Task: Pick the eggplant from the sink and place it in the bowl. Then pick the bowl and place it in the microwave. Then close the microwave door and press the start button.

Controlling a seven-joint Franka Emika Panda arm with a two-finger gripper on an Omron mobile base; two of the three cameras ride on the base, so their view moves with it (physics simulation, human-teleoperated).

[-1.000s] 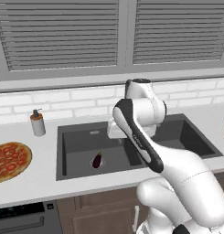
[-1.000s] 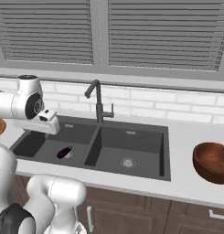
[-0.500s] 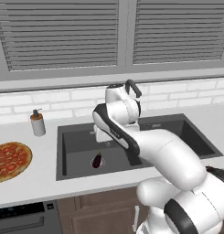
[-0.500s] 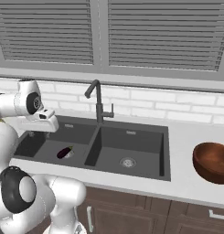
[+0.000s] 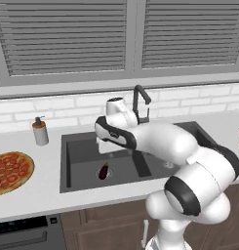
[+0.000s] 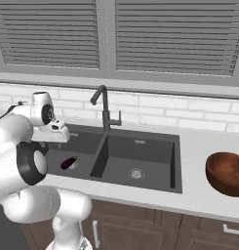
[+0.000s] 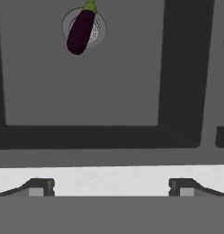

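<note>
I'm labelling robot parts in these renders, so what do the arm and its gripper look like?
The arm is glossy white, built of rounded, bulbous segments joined by dark grey-black bands at the joints; a similar dark ring marks the joint nearest the right base camera. No cables are visible. The gripper has two small dark grey finger tips with lighter grey pads on their ends, seen in the hand view.

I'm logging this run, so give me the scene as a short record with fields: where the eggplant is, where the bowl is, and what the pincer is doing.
eggplant: lying on the drain of the left basin of the sink, not held
bowl: on the counter to the right of the sink; nothing visible inside
pincer: open, above the left basin, clear of the eggplant
faucet: behind the sink, at the divider
other items: soap dispenser and pizza on the counter left of the sink
</note>
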